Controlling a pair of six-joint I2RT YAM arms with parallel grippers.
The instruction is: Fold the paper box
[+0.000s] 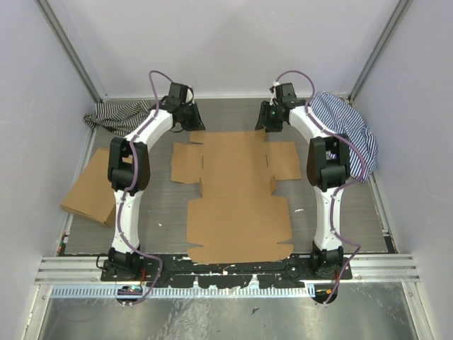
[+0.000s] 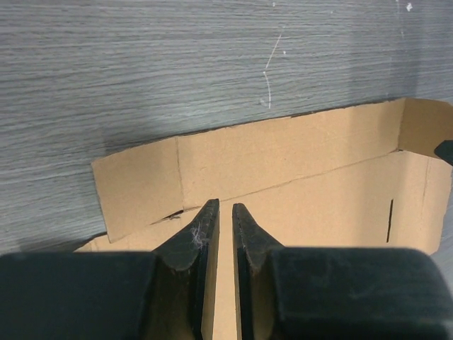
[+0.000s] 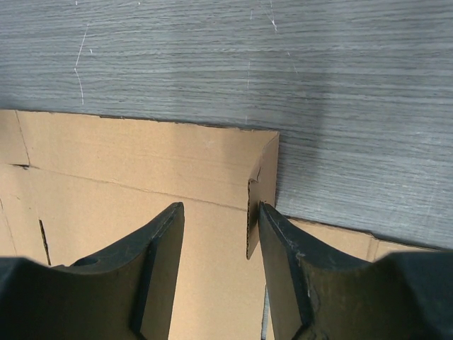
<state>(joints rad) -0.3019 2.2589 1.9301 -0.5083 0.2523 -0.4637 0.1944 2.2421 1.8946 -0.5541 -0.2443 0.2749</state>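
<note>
The paper box (image 1: 237, 191) lies unfolded as a flat brown die-cut sheet in the middle of the table, its slits and side flaps showing. My left gripper (image 1: 187, 122) hangs over its far left corner. In the left wrist view, that gripper (image 2: 225, 207) is open by a narrow gap with nothing in it, above the far flap (image 2: 283, 152). My right gripper (image 1: 271, 120) is over the far right corner. In the right wrist view it (image 3: 220, 207) is part open, and a small raised corner tab (image 3: 253, 212) stands just inside its right finger.
A second flat brown cardboard box (image 1: 90, 188) lies at the left beside the left arm. Striped cloths sit at the back left (image 1: 117, 113) and the back right (image 1: 348, 127). Walls close in the grey table (image 1: 163, 205) on three sides.
</note>
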